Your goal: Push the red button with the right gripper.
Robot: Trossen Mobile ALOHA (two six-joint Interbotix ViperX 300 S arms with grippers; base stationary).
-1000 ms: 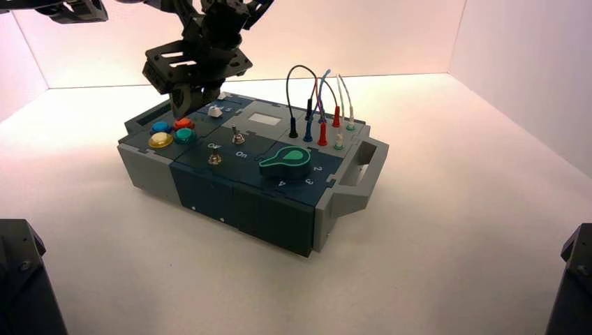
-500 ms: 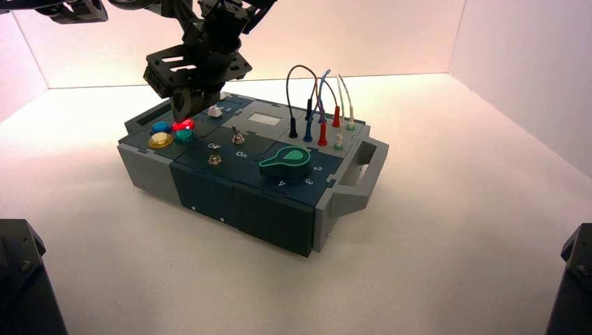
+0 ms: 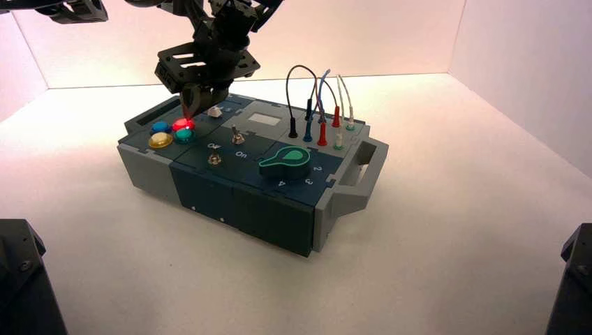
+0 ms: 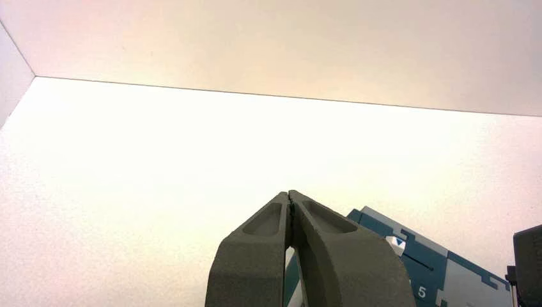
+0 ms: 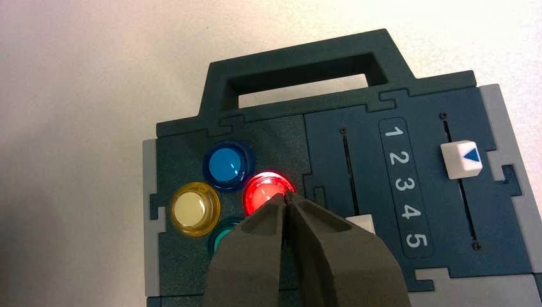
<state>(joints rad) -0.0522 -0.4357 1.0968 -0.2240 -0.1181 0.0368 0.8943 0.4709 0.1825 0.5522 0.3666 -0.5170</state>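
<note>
The red button (image 3: 183, 125) glows bright red among the four coloured buttons at the box's left end, and it also shows in the right wrist view (image 5: 263, 190). My right gripper (image 3: 190, 109) hangs just above and behind it, fingers shut and empty. In the right wrist view the shut fingertips (image 5: 286, 197) lie over the button's near edge; I cannot tell if they touch it. The left gripper (image 4: 290, 195) is shut and empty, held high beyond the box's left end, and its arm (image 3: 70, 8) shows at the top left.
Blue (image 5: 225, 165), yellow (image 5: 194, 208) and teal (image 5: 222, 238) buttons ring the red one. A white slider handle (image 5: 461, 158) sits beside the 2. Toggle switches (image 3: 237, 133), a green knob (image 3: 286, 162) and plugged wires (image 3: 321, 105) fill the rest of the box (image 3: 209, 195).
The red button went from unlit to glowing. My right gripper came down onto it, then shifted right. The left arm has not moved.
</note>
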